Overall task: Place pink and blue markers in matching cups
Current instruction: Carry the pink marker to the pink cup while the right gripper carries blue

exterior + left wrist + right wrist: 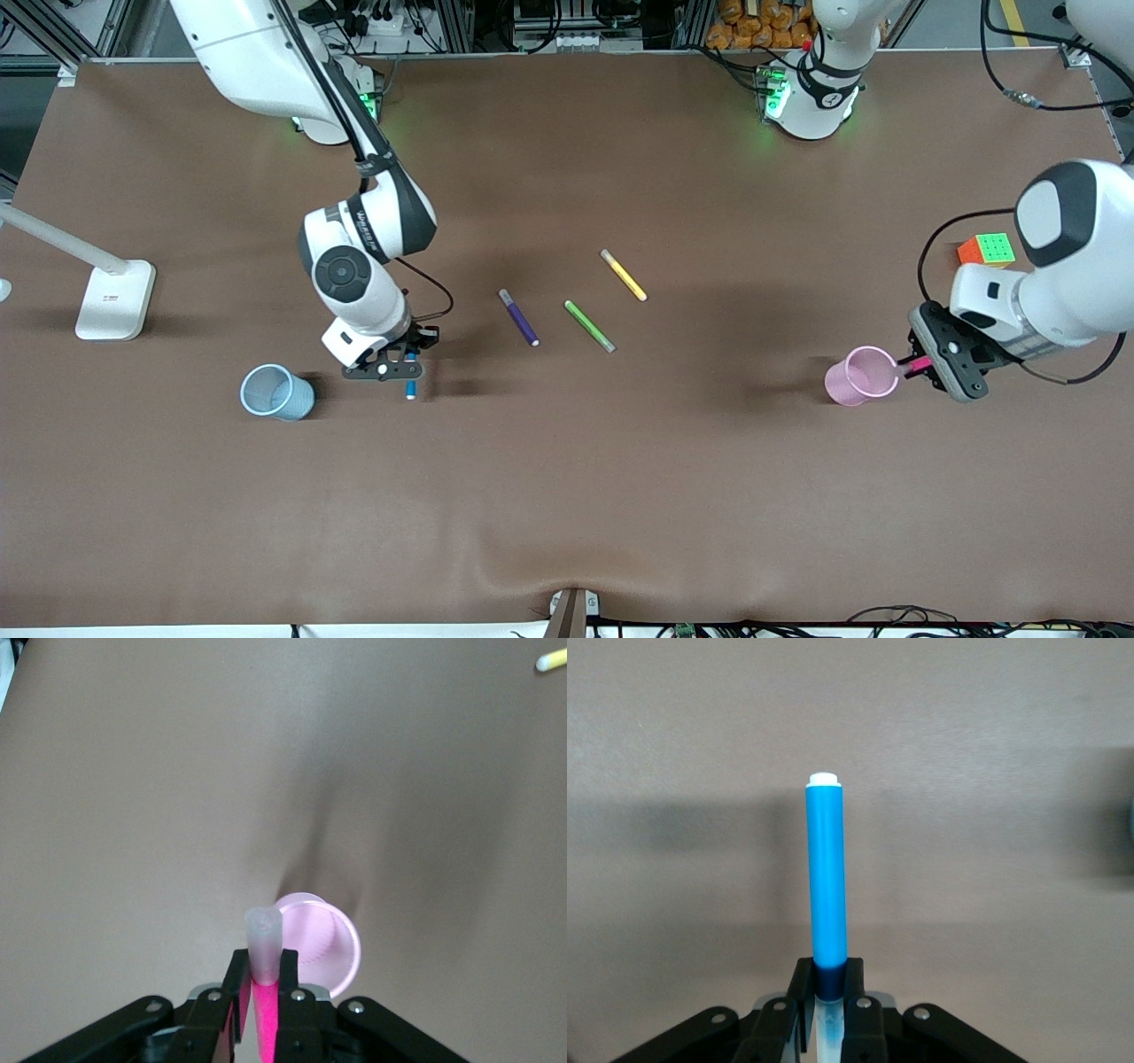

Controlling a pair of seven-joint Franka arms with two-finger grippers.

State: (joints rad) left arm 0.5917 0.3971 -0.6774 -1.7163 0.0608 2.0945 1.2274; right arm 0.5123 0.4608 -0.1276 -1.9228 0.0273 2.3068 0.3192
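Beside pink cup, left gripper pinches pale-capped pink marker; right gripper pinches blue marker

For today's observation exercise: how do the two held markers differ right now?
The pink marker in the left gripper points at the pink cup; the blue marker in the right gripper hangs over bare table beside the blue cup. Pink shows a pale cap tip, blue a white one. Both are clamped.
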